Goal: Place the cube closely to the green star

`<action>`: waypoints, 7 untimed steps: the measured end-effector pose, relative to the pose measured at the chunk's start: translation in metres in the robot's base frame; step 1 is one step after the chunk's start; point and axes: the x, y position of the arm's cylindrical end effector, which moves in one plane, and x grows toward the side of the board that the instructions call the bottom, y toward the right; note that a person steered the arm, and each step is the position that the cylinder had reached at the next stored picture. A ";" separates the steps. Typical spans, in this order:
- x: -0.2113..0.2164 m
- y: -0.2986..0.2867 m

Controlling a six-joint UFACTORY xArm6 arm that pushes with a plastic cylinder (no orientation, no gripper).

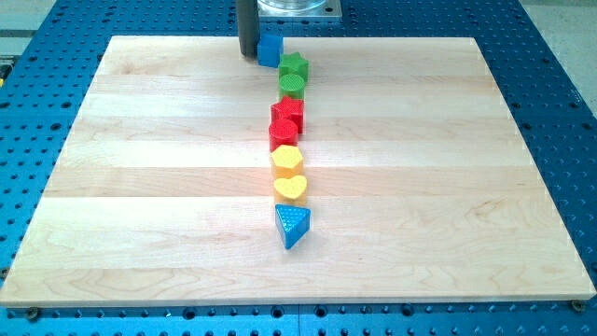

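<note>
Pincer absent on this rig, so neither wide nor narrow nor holding anything; only a dark rod.

Spanning the view: pale wooden bench. Down its middle, a row: green star, green round block, two red blocks, two yellow blocks, blue triangle.

At the view's top edge, just left of the star, maybe touching: blue cube. Probably light, stiff, quick to slide and twist. No gripping; best pushed square on the left face, gently.

Against that left face: my tip.
</note>
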 end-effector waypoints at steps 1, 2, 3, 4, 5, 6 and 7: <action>0.000 0.002; 0.000 -0.007; 0.000 0.010; 0.000 0.011; 0.000 0.020; 0.001 0.027; 0.001 0.027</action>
